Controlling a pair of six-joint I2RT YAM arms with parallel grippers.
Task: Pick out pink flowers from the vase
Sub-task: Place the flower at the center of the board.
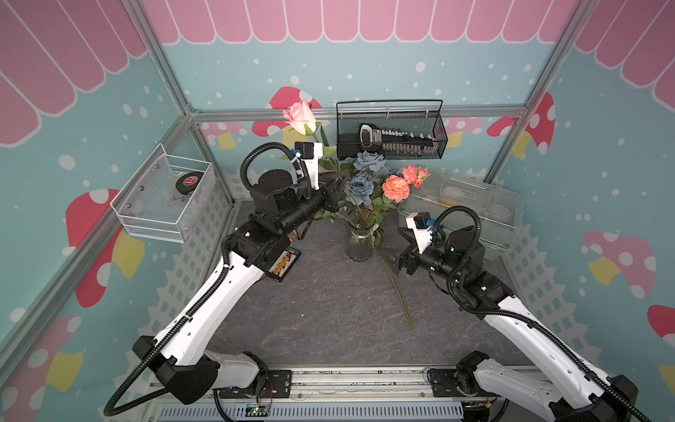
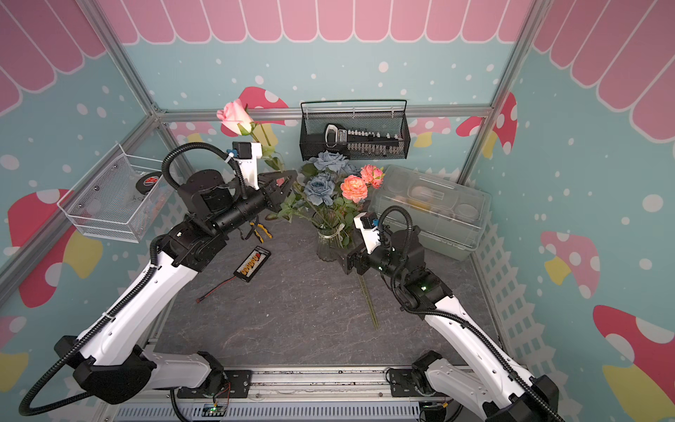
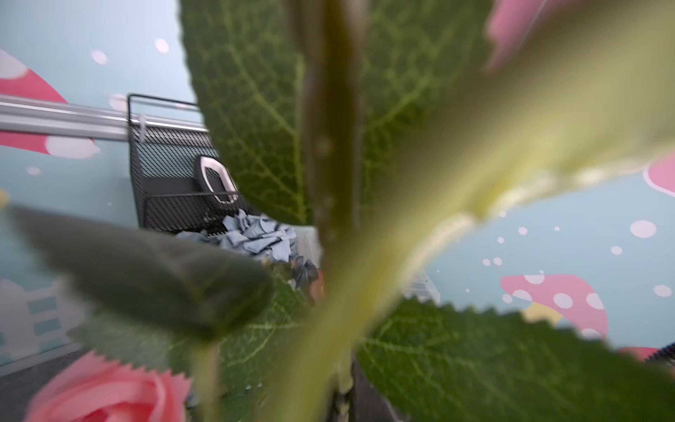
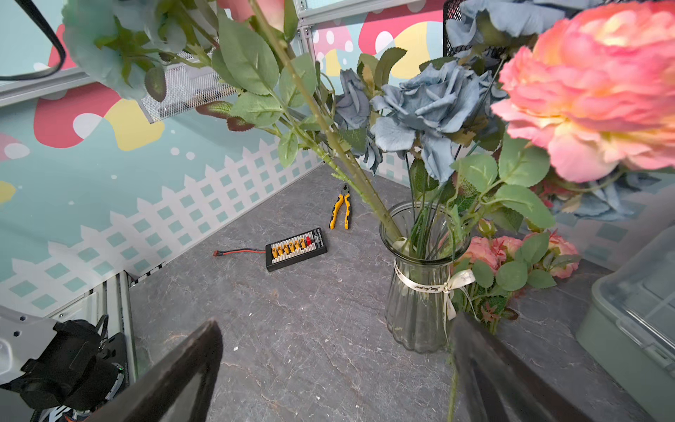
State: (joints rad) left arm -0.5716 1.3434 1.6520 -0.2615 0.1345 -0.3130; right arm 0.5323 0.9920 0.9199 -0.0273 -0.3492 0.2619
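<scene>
**Left gripper** (image 1: 338,192): raised beside the bunch, above and to one side of the vase (image 1: 361,241). Its jaws are closed on the stem of a pink rose (image 1: 300,117).

**Pink rose:** its long axis is tilted. The bloom is the upper end, beyond the left gripper toward the back wall, and it leans away from the other flowers. The stem slants down through the closed jaws. In the right wrist view its lower end sits inside the mouth of the vase. In the left wrist view the stem runs through the centre, blurred, with green leaves on either side.

**Right gripper** (image 1: 401,252): low and just beside the vase, with its jaws spread wide and nothing between them. In the right wrist view the vase stands close in front of one finger (image 4: 489,369).

**Pink sprig** (image 4: 489,252): lies flat on the table (image 1: 310,310). Its blooms rest at the foot of the vase, on the side away from the left gripper. Its stem passes beneath that finger and points toward the arms' bases.

**Coral blooms** (image 1: 396,188): stand in the vase with heads up, higher than the right gripper and next to the blue roses (image 1: 359,186).
</scene>
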